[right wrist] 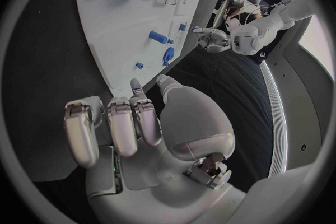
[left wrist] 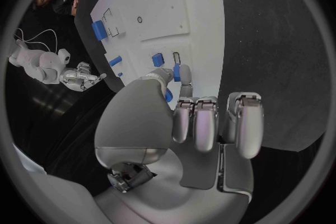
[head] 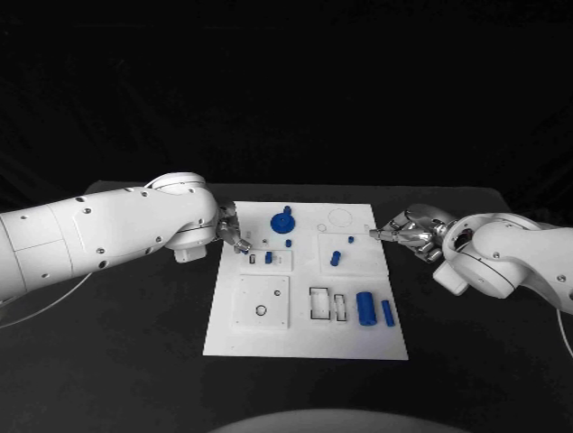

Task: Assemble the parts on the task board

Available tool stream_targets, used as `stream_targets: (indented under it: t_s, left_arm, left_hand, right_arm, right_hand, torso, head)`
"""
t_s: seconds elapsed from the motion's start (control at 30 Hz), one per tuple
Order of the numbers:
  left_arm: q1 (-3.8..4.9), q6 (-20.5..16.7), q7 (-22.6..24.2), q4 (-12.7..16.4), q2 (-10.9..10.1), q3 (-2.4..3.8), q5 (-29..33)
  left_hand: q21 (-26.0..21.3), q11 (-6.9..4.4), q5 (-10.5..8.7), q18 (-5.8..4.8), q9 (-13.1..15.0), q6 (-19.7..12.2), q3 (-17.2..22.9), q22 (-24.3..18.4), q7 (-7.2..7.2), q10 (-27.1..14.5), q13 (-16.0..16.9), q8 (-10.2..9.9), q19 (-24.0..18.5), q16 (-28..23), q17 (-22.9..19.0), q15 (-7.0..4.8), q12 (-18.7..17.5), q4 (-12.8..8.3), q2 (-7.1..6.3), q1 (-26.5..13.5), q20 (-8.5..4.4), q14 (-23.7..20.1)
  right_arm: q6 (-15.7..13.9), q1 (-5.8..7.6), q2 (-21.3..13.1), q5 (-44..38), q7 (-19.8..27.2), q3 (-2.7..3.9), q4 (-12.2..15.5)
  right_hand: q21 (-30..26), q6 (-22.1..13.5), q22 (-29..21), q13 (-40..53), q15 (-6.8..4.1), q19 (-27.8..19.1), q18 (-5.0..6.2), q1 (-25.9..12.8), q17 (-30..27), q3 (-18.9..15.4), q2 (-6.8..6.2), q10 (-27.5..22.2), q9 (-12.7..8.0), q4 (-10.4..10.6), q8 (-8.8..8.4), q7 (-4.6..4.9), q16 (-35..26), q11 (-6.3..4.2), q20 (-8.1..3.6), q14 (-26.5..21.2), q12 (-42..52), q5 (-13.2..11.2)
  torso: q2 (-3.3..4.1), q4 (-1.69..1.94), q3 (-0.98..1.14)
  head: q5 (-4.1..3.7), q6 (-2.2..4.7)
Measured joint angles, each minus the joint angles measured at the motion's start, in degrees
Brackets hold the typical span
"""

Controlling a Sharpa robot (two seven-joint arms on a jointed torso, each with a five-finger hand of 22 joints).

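The black desk point(head: 130, 361) carries a white task board point(head: 306, 338) lying flat in its middle, between the two arms. The left arm point(head: 91, 239) reaches in to the board's left edge near its far end, and the right arm point(head: 533, 262) reaches toward the far right corner. The left hand point(head: 232, 233) sits at the board's left edge with its fingers curled inward; in the left wrist view, the left hand point(left wrist: 196, 123) has its thumb and one finger stretched toward a small blue part point(left wrist: 176, 73), but whether they actually pinch it I cannot tell. The right hand point(head: 410, 233) lies just off the board's right edge, most fingers curled in and one finger and the thumb pointing at the board; in the right wrist view, this hand point(right wrist: 133, 123) seems to hold nothing, though I cannot tell for certain. On the board's near right part a large blue cylinder point(head: 365, 307) lies beside a thinner blue rod point(head: 388, 312), next to two rectangular slots point(head: 320, 304). A raised square plate point(head: 263, 300) with a black ring point(head: 260, 311) occupies the near left part. At the far end a blue knob-like part point(head: 283, 222) stands upright, and a small blue peg point(head: 336, 258) lies near the middle.
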Motion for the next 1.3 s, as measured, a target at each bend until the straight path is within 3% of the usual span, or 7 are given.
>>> stream_targets:
  t_s: [0.63,1.3]
  left_arm:
    - [-1.31,0.38,-0.34,-1.05,1.94,-0.06,-0.87]
    - [-1.77,0.83,0.23,-2.94,3.02,-0.06,-1.77]
  left_hand:
    - [0.00,0.00,-0.19,0.00,0.05,0.00,0.25,0.00,0.00,0.00,-0.01,-0.13,0.00,0.00,-0.01,0.00,0.00,0.07,0.17,0.16,0.00,0.00]
    - [0.00,-0.02,-0.17,0.00,0.09,0.09,0.45,0.00,0.09,0.21,-0.01,0.03,0.00,0.00,-0.02,0.00,0.00,0.19,0.24,0.24,0.00,0.00]
  right_arm:
    - [0.00,0.00,0.12,-0.01,0.01,0.00,0.00]
    - [0.00,0.00,0.07,-0.02,0.04,0.00,0.07]
  right_hand:
    - [0.00,0.00,-0.01,-0.01,0.00,0.00,0.00,0.00,0.00,0.00,0.00,0.00,0.05,0.00,0.00,0.00,0.00,0.00,0.00,0.00,0.00,0.00]
    - [0.00,0.00,-0.02,-0.01,0.00,0.00,0.00,0.00,0.04,0.00,0.00,0.00,0.03,0.00,0.00,0.00,0.00,0.00,0.00,0.00,0.00,0.00]
  torso:
    - [0.03,-0.07,0.01]
    - [0.01,0.03,0.00]
  head:
    - [0.16,0.02]
    - [0.08,-0.28]
